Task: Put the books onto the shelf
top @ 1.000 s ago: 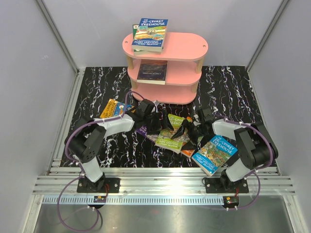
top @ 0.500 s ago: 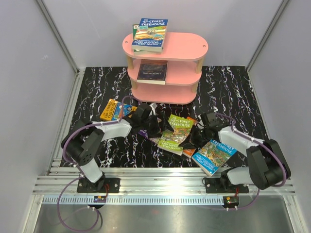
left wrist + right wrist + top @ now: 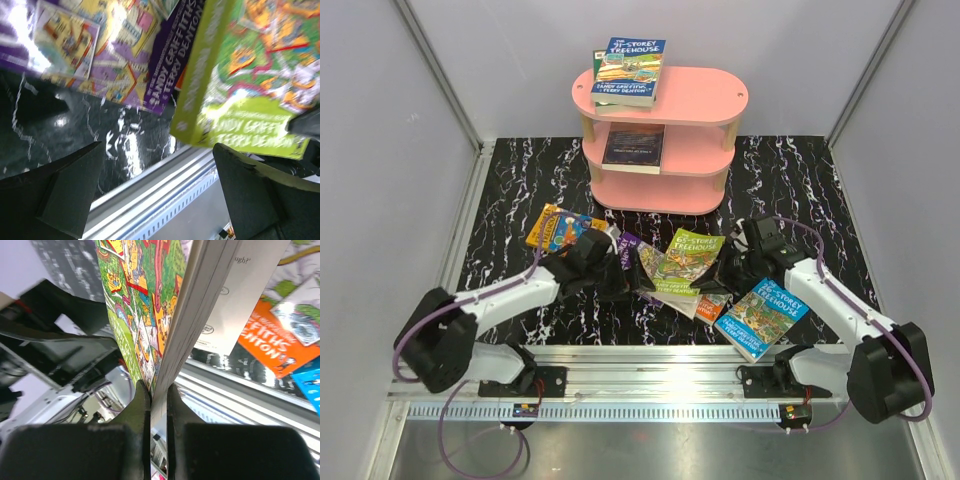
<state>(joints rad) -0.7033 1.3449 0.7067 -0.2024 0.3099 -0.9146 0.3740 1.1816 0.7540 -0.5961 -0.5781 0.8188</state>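
The pink shelf (image 3: 695,98) stands at the back with a blue book (image 3: 628,70) on its top board and a dark book (image 3: 634,148) on the middle board. Other books lie on the table: a yellow-orange one (image 3: 553,227), a purple one (image 3: 632,247), an orange one (image 3: 712,305) and a blue one (image 3: 762,318). My right gripper (image 3: 724,270) (image 3: 158,395) is shut on the edge of the green book (image 3: 688,258) (image 3: 137,315), which is tilted up off the pile. My left gripper (image 3: 628,274) (image 3: 157,195) stands open just left of the green book (image 3: 240,75), over the purple book (image 3: 120,55), holding nothing.
Grey walls close in the black marbled table (image 3: 520,190) on three sides. An aluminium rail (image 3: 650,375) runs along the near edge. A white book page (image 3: 245,300) lies under the green book, and the orange book (image 3: 277,340) lies beside it.
My right gripper has shut on the green book's edge and tipped it up. Both arms have stretched lower and outward, and the left gripper has slid slightly nearer and leftward.
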